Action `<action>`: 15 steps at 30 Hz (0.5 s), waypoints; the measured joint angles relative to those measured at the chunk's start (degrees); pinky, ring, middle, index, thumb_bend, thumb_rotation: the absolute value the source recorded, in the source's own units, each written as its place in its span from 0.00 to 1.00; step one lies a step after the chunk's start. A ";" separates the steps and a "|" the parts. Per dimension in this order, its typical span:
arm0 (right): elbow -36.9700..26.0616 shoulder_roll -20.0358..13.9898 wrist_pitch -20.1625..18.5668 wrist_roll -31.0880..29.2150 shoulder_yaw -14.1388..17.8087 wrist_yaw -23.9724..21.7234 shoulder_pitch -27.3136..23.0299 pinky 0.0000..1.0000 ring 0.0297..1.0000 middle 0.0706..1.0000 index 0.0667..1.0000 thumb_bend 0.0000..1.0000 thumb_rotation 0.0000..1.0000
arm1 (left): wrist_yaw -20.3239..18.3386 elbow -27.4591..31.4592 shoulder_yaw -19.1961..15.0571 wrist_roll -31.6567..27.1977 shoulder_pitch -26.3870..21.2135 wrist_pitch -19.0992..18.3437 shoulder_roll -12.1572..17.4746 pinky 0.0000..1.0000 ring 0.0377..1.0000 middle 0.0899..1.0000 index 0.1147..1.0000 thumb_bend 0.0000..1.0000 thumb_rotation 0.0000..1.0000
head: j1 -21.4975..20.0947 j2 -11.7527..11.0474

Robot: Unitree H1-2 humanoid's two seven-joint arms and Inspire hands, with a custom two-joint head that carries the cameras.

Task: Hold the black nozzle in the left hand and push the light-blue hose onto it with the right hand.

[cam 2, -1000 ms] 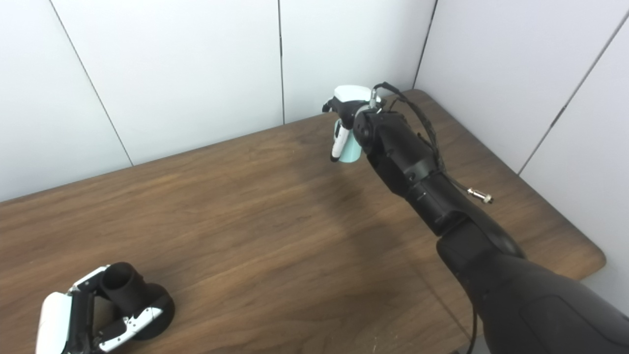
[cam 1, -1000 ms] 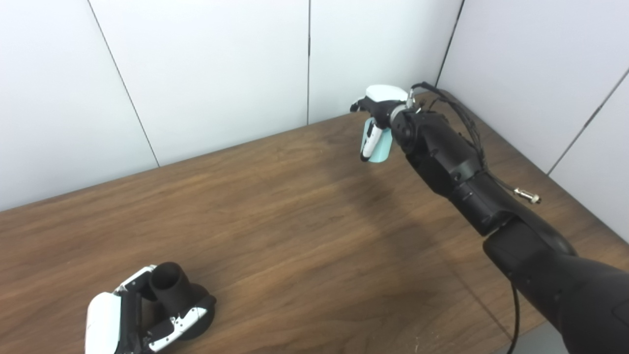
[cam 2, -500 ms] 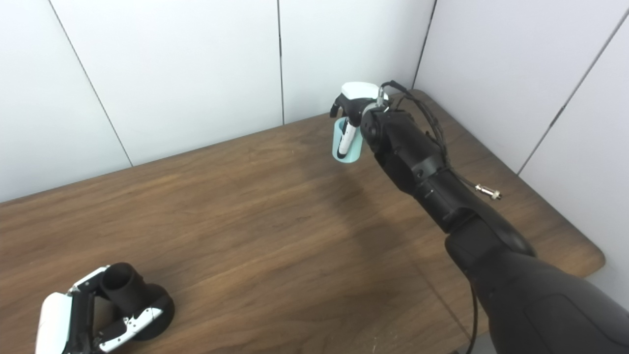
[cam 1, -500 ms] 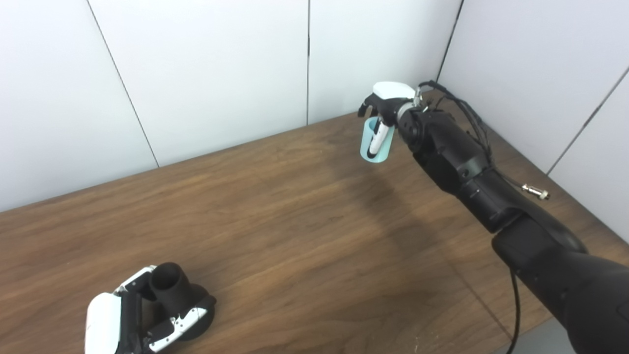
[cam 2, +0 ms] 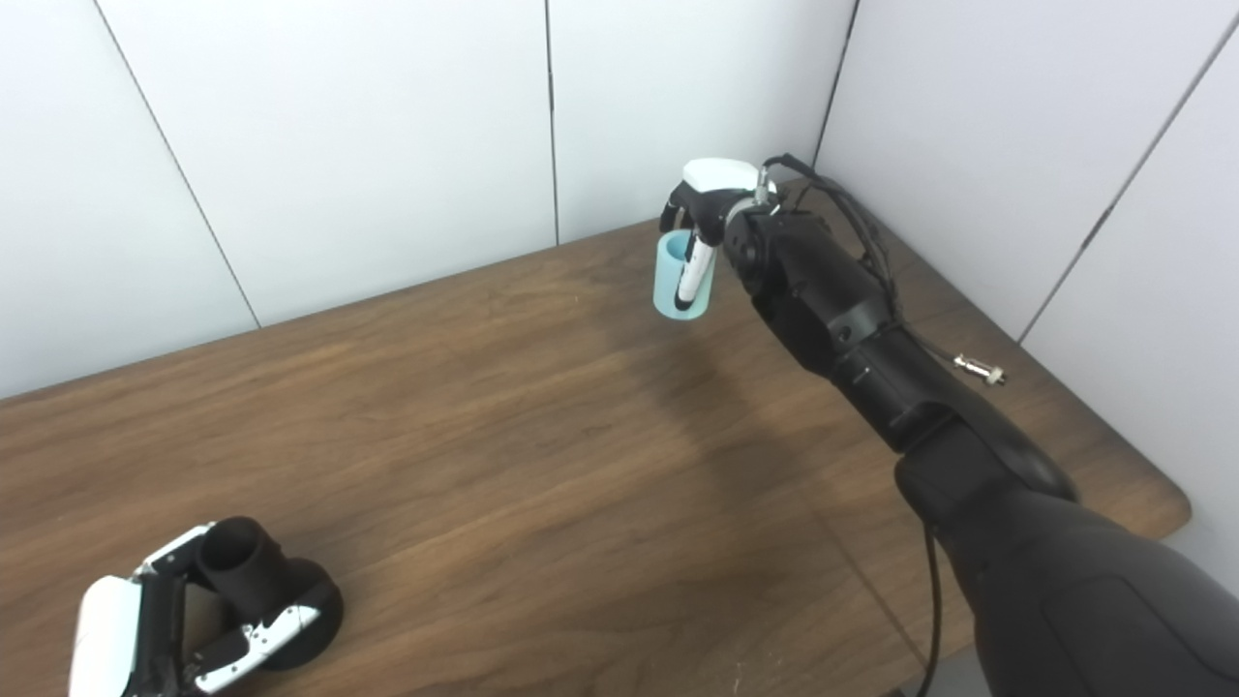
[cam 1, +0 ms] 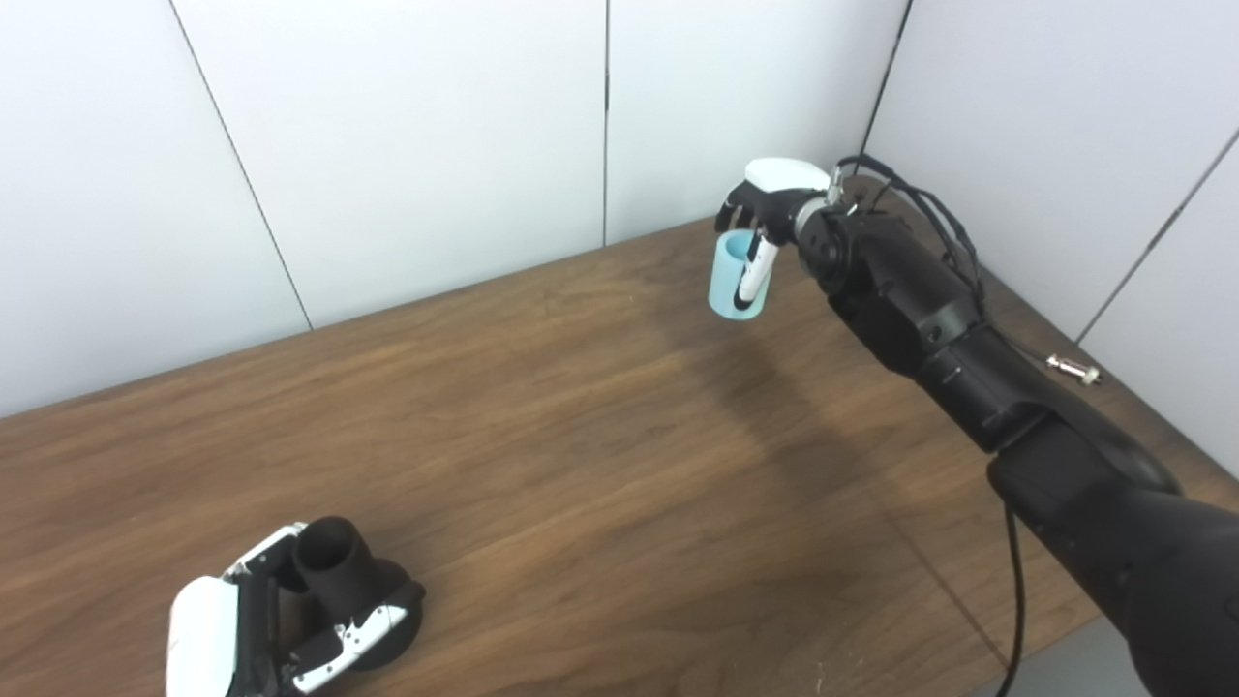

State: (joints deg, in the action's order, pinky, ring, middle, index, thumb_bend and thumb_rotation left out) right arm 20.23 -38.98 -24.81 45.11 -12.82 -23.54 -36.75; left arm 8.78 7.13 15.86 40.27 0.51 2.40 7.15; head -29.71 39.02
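Note:
The black nozzle (cam 1: 341,581) rests on its round base at the near left of the wooden table (cam 1: 542,436), its open tube end pointing up. My left hand (cam 1: 247,629) is wrapped around it, fingers closed on the tube and base. The light-blue hose (cam 1: 731,276), a short pale cylinder, stands on the far right of the table. My right hand (cam 1: 770,208) is open around it from above, not yet gripping it. The two parts are far apart, across the table's width.
White panel walls close off the back and right sides. My right forearm (cam 1: 920,319) carries loose black cables and a small metal connector (cam 1: 1070,368) sticking out sideways. The table's right edge and rounded corner (cam 2: 1171,503) lie near that arm.
My right hand has moved a little to the right over the hose, so its open top now shows. My left hand and the nozzle have not moved.

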 measured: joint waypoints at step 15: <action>-1.62 -0.08 -0.05 -0.37 -0.38 -0.95 0.35 0.52 0.52 0.50 0.53 0.69 0.00 | -0.01 0.03 -0.06 0.00 0.02 0.00 0.01 0.48 0.50 0.45 0.41 0.52 0.00 | 0.09 0.79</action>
State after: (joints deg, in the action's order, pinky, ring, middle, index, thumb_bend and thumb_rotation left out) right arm 18.60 -39.06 -24.86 44.74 -13.21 -24.50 -36.39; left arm 8.77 7.16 15.80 40.28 0.52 2.40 7.16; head -29.62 39.81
